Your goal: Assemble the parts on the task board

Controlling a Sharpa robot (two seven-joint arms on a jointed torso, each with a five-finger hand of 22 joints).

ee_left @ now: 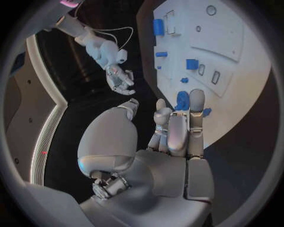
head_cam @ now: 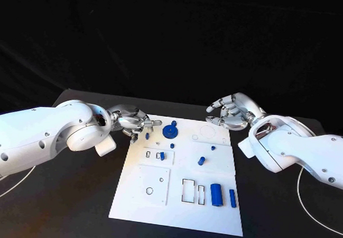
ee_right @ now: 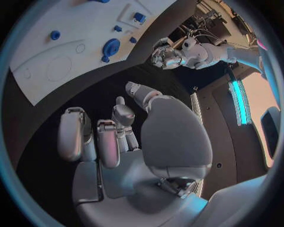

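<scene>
Head view: the white task board (head_cam: 149,202) is lying in the middle of the black desk (head_cam: 76,199), long side running away from the robot. Blue parts are sitting on it: a round gear-like part (head_cam: 171,131) near the far left corner, a small peg (head_cam: 172,145) just nearer than it, a small block (head_cam: 162,155) beside the slots of the left panel, two short pegs (head_cam: 213,148) (head_cam: 202,161) mid-board, and a thick cylinder (head_cam: 216,195) with a thin rod (head_cam: 233,198) beside it near the right edge. The left hand (head_cam: 131,122) is hovering at the board's far left corner, fingers curled loosely; whether they are touching a small blue piece (head_cam: 148,132) there, I cannot tell. The right hand (head_cam: 229,112) is hanging beyond the board's far right corner, fingers curled inward, holding nothing visible.

Left wrist view: the left hand (ee_left: 174,130) is reaching over the board edge (ee_left: 248,94), fingers extended close together, fingertips lying just beside the gear-like part (ee_left: 182,100); no grasp is showing. The right hand (ee_left: 121,80) is showing across the desk.

Right wrist view: the right hand (ee_right: 112,137) is hanging over bare desk, fingers half curled and apart, nothing in them. The board (ee_right: 53,61) is lying beyond, apart from the fingertips, with the gear-like part (ee_right: 110,47) on it; the left hand (ee_right: 165,56) is sitting by its corner
</scene>
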